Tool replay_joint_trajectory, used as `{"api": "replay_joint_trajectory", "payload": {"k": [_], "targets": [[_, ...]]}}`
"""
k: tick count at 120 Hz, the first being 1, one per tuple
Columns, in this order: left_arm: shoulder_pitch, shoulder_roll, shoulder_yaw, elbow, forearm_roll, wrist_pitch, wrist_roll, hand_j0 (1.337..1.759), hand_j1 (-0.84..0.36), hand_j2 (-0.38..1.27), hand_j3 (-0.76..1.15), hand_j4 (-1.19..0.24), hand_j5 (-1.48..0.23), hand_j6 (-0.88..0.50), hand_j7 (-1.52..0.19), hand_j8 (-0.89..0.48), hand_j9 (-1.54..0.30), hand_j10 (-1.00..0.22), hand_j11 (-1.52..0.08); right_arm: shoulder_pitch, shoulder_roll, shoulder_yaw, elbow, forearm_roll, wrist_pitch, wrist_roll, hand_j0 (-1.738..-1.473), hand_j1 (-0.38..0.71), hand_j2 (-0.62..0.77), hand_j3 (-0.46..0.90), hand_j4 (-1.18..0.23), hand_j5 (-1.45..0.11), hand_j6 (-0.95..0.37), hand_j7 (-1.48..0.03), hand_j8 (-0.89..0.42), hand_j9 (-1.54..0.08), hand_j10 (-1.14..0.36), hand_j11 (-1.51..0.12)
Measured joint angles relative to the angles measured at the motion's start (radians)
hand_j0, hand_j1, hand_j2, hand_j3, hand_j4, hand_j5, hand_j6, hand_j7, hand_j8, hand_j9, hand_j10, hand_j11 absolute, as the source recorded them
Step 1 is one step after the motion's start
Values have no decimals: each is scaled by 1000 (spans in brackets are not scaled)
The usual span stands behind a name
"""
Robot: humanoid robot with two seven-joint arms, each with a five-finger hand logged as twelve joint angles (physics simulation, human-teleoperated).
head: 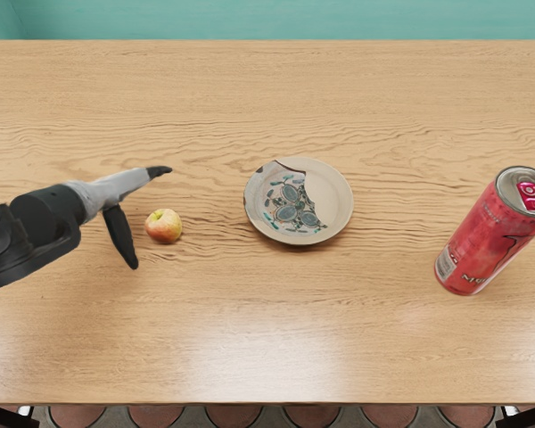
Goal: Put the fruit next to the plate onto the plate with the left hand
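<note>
A small yellow-red apple [164, 226] lies on the wooden table, left of a cream plate [330, 192] with a green-blue pattern and a chipped rim. My left hand [132, 207] comes in from the left edge and sits just left of the apple, not touching it. Its fingers are spread: one points right above the apple, the thumb points down beside it. The hand holds nothing. The right arm is out of sight.
A red drink can [490, 234] stands at the right side of the table. The table's front edge [267, 403] runs along the bottom, and a teal wall lies behind the far edge.
</note>
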Motion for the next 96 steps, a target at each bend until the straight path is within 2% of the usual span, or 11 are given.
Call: {"api": "replay_joint_trajectory", "payload": {"k": [21, 36, 60, 96], "targets": [[64, -42, 5, 13, 101, 79, 0, 1658, 301, 11, 0, -46, -55, -48, -55, -47, -55, -46, -55, 1, 0, 0, 0, 0, 0, 0, -1658, -349, 0, 0, 0, 0, 0, 0, 0, 0, 0, 0], [67, -71, 6, 37, 147, 122, 0, 1658, 287, 13, 0, -57, -70, -59, -70, -58, -69, -57, -69, 2, 0, 0, 0, 0, 0, 0, -1658, -349, 0, 0, 0, 0, 0, 0, 0, 0, 0, 0], [81, -109, 7, 113, 169, 158, 0, 1658, 226, 24, 0, -109, -137, -110, -136, -110, -136, -108, -136, 2, 0, 0, 0, 0, 0, 0, -1658, -349, 0, 0, 0, 0, 0, 0, 0, 0, 0, 0], [106, -165, 7, 144, 175, 203, 0, 1658, 138, 39, 0, -182, -232, -183, -232, -183, -232, -182, -232, 2, 0, -1, 0, -1, 0, 0, -1658, -349, 0, 0, 0, 0, 0, 0, 0, 0, 0, 0]]}}
